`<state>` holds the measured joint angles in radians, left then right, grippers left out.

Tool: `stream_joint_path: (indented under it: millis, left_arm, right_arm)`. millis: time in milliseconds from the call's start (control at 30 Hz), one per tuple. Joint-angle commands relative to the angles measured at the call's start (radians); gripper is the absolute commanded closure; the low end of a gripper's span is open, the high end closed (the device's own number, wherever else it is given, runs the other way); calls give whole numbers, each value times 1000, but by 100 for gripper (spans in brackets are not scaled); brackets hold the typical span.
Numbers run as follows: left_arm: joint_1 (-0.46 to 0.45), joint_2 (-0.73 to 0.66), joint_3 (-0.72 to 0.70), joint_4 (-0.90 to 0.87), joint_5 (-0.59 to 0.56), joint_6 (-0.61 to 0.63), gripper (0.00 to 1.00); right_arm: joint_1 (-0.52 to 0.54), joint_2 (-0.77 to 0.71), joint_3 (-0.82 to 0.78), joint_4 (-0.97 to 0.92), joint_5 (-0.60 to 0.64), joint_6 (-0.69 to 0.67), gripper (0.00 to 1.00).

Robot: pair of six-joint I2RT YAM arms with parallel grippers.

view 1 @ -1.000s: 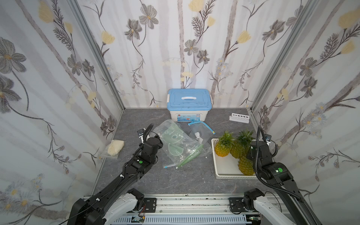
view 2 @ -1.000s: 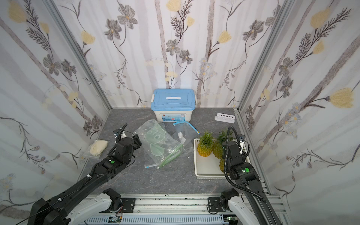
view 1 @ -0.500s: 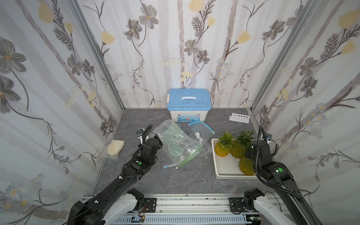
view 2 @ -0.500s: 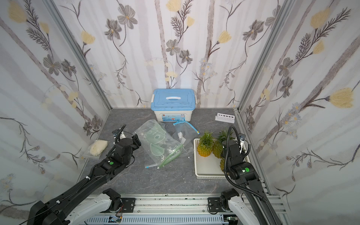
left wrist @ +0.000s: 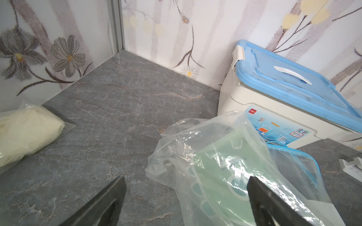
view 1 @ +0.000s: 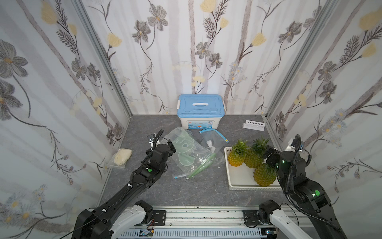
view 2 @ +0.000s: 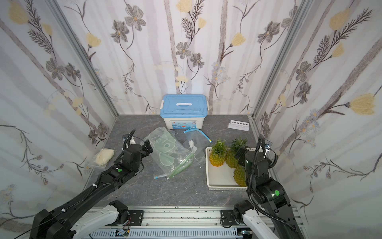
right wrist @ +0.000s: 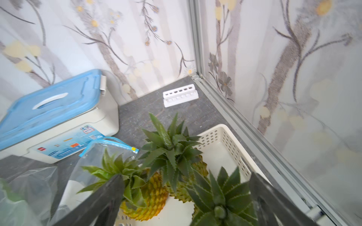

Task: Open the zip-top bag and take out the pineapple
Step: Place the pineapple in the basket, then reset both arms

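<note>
The clear zip-top bag [view 1: 190,154] with green print lies crumpled and empty-looking mid-table, its green zip strip [view 1: 200,168] toward the front. Three pineapples sit in the white tray [view 1: 244,187] on the right: two upright at the back [view 1: 236,159] [view 1: 252,160], one lying near the front [view 1: 264,175]. My left gripper [view 1: 168,147] [left wrist: 186,180] is open at the bag's left end, one finger over the bag [left wrist: 225,166], holding nothing. My right gripper [view 1: 268,155] [right wrist: 186,176] is open just above the front pineapple's crown [right wrist: 219,197], not gripping it.
A white box with a blue lid [view 1: 201,111] stands at the back wall. A second clear bag with a blue zip [view 1: 213,136] lies before it. A white tube rack [view 1: 253,125] is at back right, a pouch of pale material [view 1: 122,156] by the left wall.
My right gripper has gone from shut to open, releasing the front pineapple into the tray. My left gripper has opened wider and moved slightly forward at the bag's end.
</note>
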<state>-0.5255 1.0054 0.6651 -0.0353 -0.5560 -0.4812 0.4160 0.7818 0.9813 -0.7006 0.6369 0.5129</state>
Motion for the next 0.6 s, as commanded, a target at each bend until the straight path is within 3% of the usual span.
stream_joint_path:
  millis: [0,133,267,433,567]
  left_arm:
    - [26,29,43,25,33,158,0]
    - [141,81,53,53,121,263,0]
    - [260,121,23,109,111,306,0]
    - [326,155,-126,428,124,457,0]
    - [392,203,-149,469,161,451,0]
  right_arm:
    - [58,90,22,244,-20,-158,0]
    - [70,140,-134,633,-116,-329,0]
    - [47,132,-354,981,-183,-428,0]
    - [-50,190,-435,1058,-232,-417,0]
    - [-109,233,-523,1170,-248,-445,0]
